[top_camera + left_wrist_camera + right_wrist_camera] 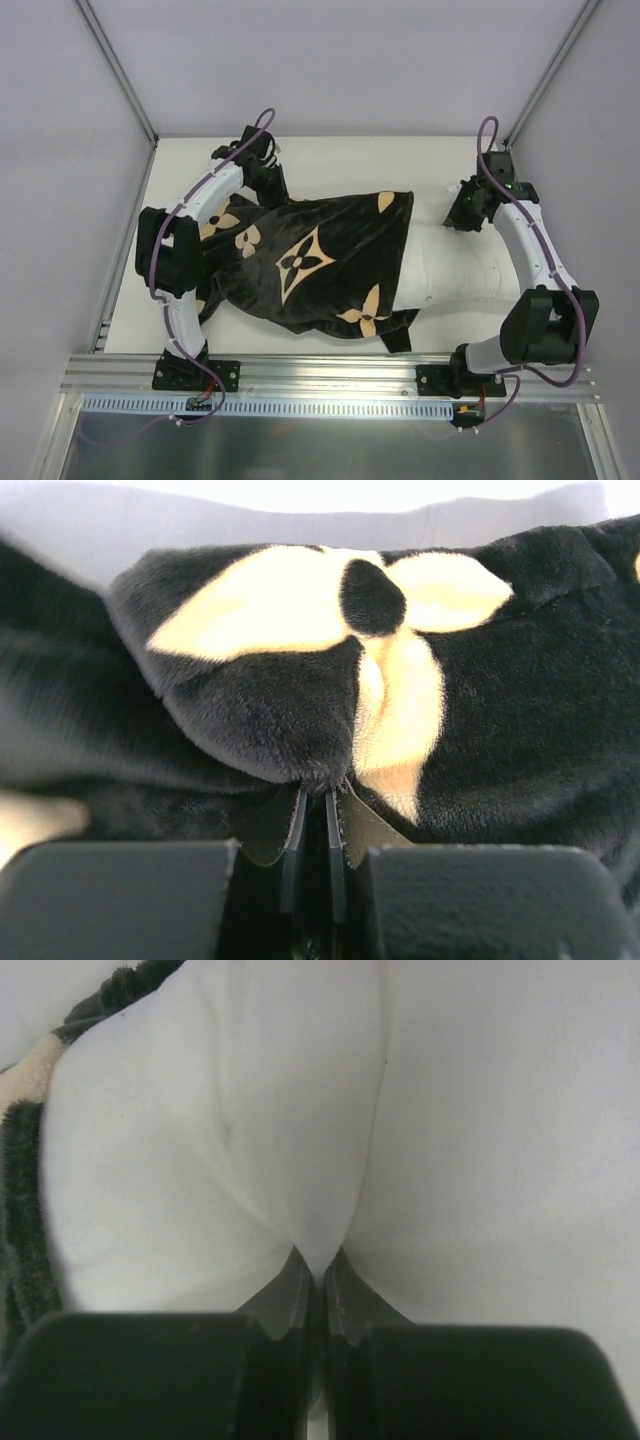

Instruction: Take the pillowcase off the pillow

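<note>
The black velvety pillowcase (300,265) with tan flower motifs covers the left part of the white pillow (455,265), whose right part lies bare. My left gripper (270,183) is at the pillowcase's far edge and is shut on a fold of it; the fabric (330,680) bunches at my closed fingers (314,792). My right gripper (458,218) is on the pillow's far part, shut on a pinch of white pillow fabric (250,1140) at the fingertips (315,1268). A strip of pillowcase shows at the left edge of the right wrist view (25,1210).
The white tabletop (330,155) is walled by pale panels with metal corner posts (120,70). A metal rail (330,375) runs along the near edge by the arm bases. The pillowcase's open hem (400,330) hangs near that front edge.
</note>
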Controlling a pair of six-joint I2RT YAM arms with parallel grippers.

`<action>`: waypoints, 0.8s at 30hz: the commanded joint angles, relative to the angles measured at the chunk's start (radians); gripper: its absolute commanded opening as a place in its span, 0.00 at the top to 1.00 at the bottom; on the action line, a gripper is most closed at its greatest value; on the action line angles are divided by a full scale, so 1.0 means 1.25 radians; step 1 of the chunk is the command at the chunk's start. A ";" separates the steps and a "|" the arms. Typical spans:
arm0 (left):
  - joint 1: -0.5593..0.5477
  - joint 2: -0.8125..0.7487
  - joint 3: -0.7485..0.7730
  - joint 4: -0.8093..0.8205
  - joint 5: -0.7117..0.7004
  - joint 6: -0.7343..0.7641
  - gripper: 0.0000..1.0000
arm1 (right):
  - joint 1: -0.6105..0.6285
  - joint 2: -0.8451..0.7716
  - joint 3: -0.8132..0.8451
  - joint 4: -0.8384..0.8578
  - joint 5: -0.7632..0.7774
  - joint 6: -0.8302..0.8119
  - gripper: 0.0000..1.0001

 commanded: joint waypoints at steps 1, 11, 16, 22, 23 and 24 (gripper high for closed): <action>0.041 -0.144 -0.060 -0.027 -0.036 0.014 1.00 | -0.037 -0.074 -0.029 0.001 -0.030 0.028 0.99; 0.324 -0.452 -0.226 0.003 -0.054 -0.049 1.00 | -0.250 -0.222 -0.061 0.001 -0.117 0.046 0.99; 0.440 -0.519 -0.226 0.002 -0.015 -0.047 1.00 | -0.302 -0.255 -0.076 -0.002 -0.114 0.059 0.99; 0.553 -0.537 -0.202 0.000 -0.003 -0.062 1.00 | -0.399 -0.321 -0.105 -0.002 -0.128 0.115 0.99; 0.558 -0.533 -0.185 0.000 -0.011 -0.062 1.00 | -0.424 -0.328 -0.105 -0.004 -0.130 0.124 0.99; 0.560 -0.527 -0.175 -0.003 -0.016 -0.063 1.00 | -0.431 -0.336 -0.105 -0.003 -0.128 0.134 0.99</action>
